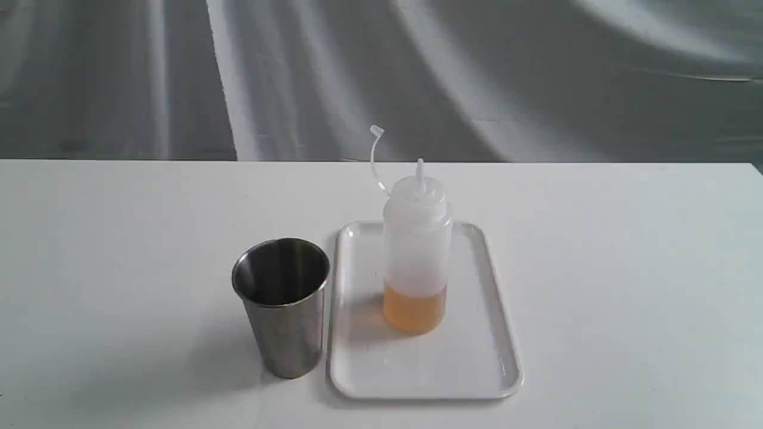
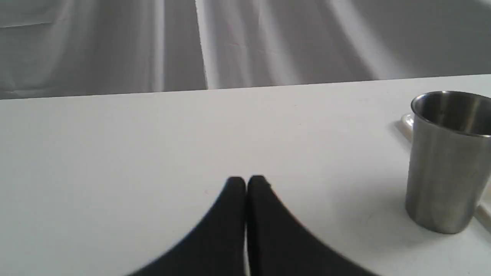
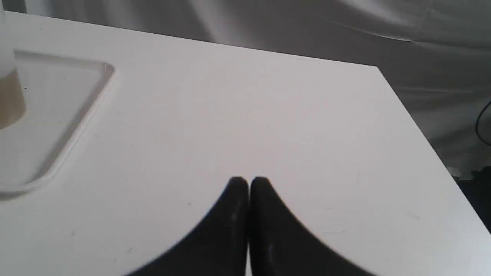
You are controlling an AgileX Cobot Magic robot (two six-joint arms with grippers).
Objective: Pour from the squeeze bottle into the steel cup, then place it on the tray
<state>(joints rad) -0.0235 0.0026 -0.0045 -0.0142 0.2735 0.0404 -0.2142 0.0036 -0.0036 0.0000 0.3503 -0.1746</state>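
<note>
The squeeze bottle (image 1: pixel 416 256) stands upright on the white tray (image 1: pixel 477 363), amber liquid in its lower part, its cap strap curling up behind. The steel cup (image 1: pixel 284 304) stands upright on the table just left of the tray. Neither gripper shows in the exterior view. In the left wrist view my left gripper (image 2: pixel 246 182) is shut and holds nothing, well above bare table, with the cup (image 2: pixel 447 161) off to one side. In the right wrist view my right gripper (image 3: pixel 248 183) is shut and holds nothing; the tray's corner (image 3: pixel 96 76) and the bottle's edge (image 3: pixel 9 96) lie well apart from it.
The white table (image 1: pixel 626 268) ends at a far edge before a grey draped cloth (image 1: pixel 477 71). The right wrist view shows the table's side edge (image 3: pixel 418 126) and a dark cable beyond it.
</note>
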